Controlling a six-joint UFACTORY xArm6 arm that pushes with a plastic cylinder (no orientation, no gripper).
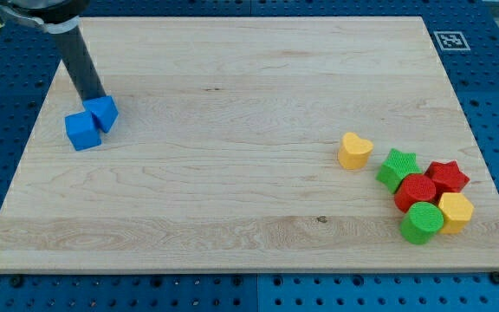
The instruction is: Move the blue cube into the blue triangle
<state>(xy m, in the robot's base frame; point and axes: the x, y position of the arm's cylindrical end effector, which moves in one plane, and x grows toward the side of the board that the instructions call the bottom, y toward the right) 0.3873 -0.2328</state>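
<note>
The blue cube [81,131] sits at the view's left on the wooden board [249,130]. The blue triangle [104,112] touches its upper right corner. My tip [93,98] is at the lower end of the dark rod, just above and left of the blue triangle, close to its top edge, and above the blue cube.
At the view's lower right lies a cluster: a yellow heart [354,150], a green star [398,167], a red star [447,177], a red cylinder [417,191], a yellow hexagon [456,211] and a green cylinder [422,223]. A fiducial marker [450,39] is at top right.
</note>
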